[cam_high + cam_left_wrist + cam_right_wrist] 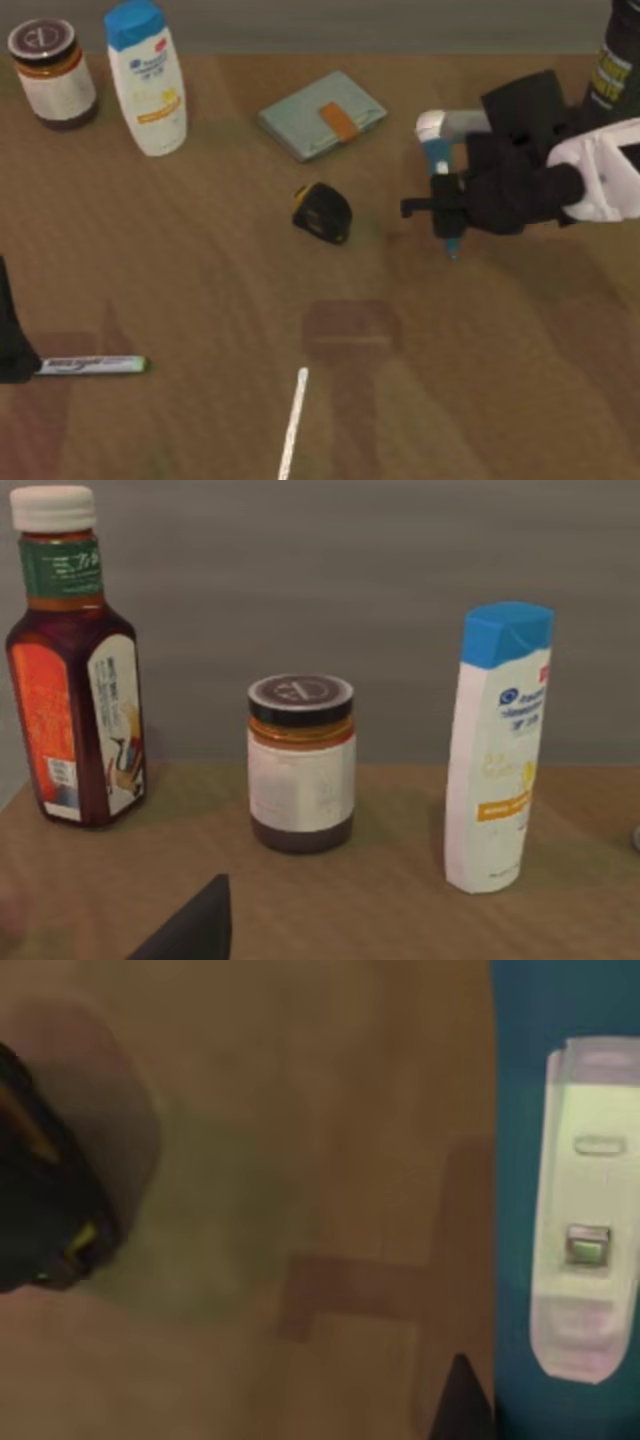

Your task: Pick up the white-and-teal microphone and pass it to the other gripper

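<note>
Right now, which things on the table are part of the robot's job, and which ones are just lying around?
Part of the job:
- white-and-teal microphone, held in the right gripper
- left gripper, parked at the table's left edge

Just lying around:
- jar
- white bottle with blue cap
- brown sauce bottle
- grey wallet
- tape measure
- marker pen
- white stick

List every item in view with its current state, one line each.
white-and-teal microphone: held in the right gripper, head toward the table's far edge.
right gripper: shut on the handle.
left gripper: parked at the left edge.
shampoo bottle: upright, capped.
jar: upright, lid on.
sauce bottle: upright, capped.
wallet: flat, strap closed.
tape measure: on the table.
marker pen: lying flat.
</note>
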